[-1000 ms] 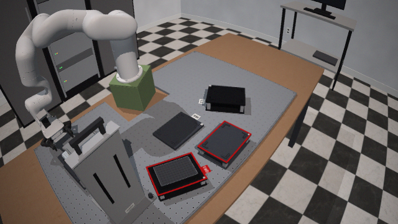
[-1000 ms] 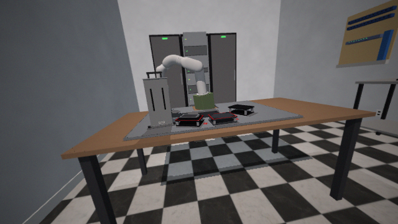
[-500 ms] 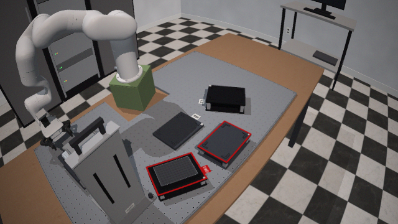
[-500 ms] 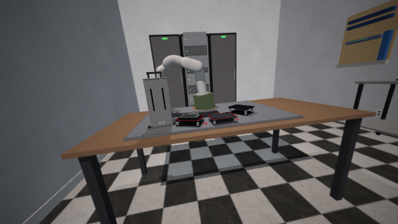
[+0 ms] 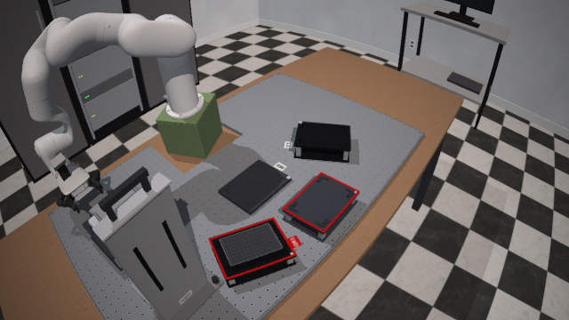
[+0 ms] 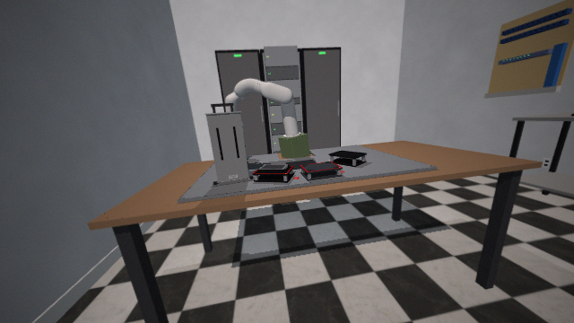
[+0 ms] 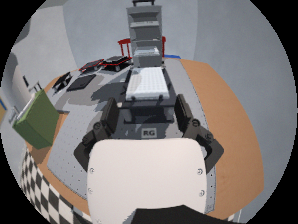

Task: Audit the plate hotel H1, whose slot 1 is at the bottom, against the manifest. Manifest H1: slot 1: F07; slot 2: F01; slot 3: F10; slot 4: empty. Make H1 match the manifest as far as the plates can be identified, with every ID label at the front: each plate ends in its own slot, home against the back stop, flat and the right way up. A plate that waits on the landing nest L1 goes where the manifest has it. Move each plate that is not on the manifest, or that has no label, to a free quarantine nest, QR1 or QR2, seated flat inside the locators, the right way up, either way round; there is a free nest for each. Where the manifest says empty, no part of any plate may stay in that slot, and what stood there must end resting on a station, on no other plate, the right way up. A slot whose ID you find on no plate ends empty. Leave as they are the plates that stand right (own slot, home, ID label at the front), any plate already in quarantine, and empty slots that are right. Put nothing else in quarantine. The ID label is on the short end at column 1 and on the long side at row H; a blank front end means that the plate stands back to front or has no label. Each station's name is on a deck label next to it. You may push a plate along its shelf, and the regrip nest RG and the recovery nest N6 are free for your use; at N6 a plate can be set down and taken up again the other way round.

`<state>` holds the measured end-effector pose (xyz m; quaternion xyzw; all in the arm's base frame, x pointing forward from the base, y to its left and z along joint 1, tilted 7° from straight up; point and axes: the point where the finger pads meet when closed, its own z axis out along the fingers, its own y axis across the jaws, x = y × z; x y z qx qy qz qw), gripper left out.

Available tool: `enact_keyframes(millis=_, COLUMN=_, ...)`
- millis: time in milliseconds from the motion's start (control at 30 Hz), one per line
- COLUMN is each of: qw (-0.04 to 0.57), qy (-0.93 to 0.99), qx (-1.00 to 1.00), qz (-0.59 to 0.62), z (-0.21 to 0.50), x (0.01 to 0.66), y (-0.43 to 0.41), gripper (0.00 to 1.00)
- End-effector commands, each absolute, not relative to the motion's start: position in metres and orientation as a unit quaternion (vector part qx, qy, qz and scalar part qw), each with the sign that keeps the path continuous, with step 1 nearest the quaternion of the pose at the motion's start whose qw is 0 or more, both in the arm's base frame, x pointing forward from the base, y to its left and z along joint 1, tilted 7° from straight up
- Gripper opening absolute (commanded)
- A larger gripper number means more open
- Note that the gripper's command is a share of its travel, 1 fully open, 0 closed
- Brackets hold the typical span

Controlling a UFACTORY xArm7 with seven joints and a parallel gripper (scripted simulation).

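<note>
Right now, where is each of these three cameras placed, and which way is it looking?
Top: high above the table's corner, looking down at the deck; the whole white arm shows.
Exterior: out in the room at standing height, facing the table front; the arm appears small behind the plate hotel.
Wrist: on the arm's end, looking past its open fingers toward the hotel.
All three share the hotel and the red-edged nests.

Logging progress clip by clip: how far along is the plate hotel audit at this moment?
Possibly done: one red-rimmed nest already carries a plate; whether that was so at the start cannot be told. In hand: the open, empty gripper sits low at the front of the plate hotel, lined up with a white plate on the dark stand marked RG. Left: labels are unreadable, so slot checks remain; the other red-rimmed nest has no plate.
</note>
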<state>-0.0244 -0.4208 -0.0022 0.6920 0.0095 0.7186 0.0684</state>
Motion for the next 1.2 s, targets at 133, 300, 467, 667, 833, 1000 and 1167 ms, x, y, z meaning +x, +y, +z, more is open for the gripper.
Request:
enact_keyframes(millis=133, qw=0.070, qy=0.011, qx=0.693, qz=0.718, z=0.013, x=-0.025, y=-0.420, gripper=1.00)
enact_keyframes(millis=300, qw=0.070, qy=0.011, qx=0.693, qz=0.718, z=0.027, x=-0.025, y=-0.419, gripper=1.00)
enact_keyframes(millis=467, qw=0.070, qy=0.011, qx=0.693, qz=0.718, z=0.040, x=-0.025, y=-0.417, gripper=1.00)
enact_keyframes(millis=667, qw=0.070, qy=0.011, qx=0.693, qz=0.718, z=0.051, x=-0.025, y=-0.416, gripper=1.00)
enact_keyframes(millis=833, qw=0.070, qy=0.011, qx=0.693, qz=0.718, z=0.064, x=-0.025, y=-0.415, gripper=1.00)
enact_keyframes(millis=1000, qw=0.070, qy=0.011, qx=0.693, qz=0.718, z=0.077, x=-0.025, y=-0.413, gripper=1.00)
enact_keyframes(millis=1167, qw=0.070, qy=0.011, qx=0.693, qz=0.718, z=0.087, x=-0.025, y=-0.412, gripper=1.00)
